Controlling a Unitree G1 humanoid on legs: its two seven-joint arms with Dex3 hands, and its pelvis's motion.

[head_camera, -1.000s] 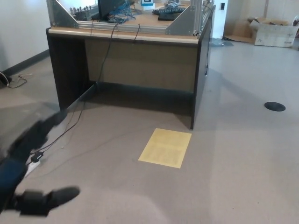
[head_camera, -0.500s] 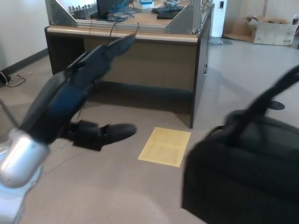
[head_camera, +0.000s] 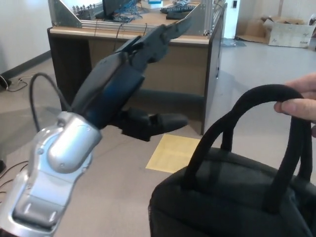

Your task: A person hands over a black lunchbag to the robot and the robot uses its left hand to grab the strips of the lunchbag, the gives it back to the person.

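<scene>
- So we've got our left hand (head_camera: 136, 84) up in the middle of the view, fingers spread wide and holding nothing. The two fingers (head_camera: 165, 33) stretch toward the desk (head_camera: 163, 59), and the thumb (head_camera: 165, 122) sticks out lower down.
- Our silver wrist (head_camera: 59, 153) and forearm come in from the bottom left, with a black cable (head_camera: 42, 81) looping off it.
- Lunchbag (head_camera: 227, 197) sits at the bottom right, black and held up in the air, just a small gap from our hand.
- Its straps (head_camera: 256, 96) arch up over the bag, and a person's hand (head_camera: 301, 101) at the right edge pinches the top of them.
- We can't see our right hand at all.
- Behind everything there's a yellow sheet (head_camera: 173, 153) flat on the grey floor (head_camera: 256, 74), partly covered by the bag, just in front of the desk.
- Cardboard box (head_camera: 289, 32) is way back in the top right corner.
</scene>
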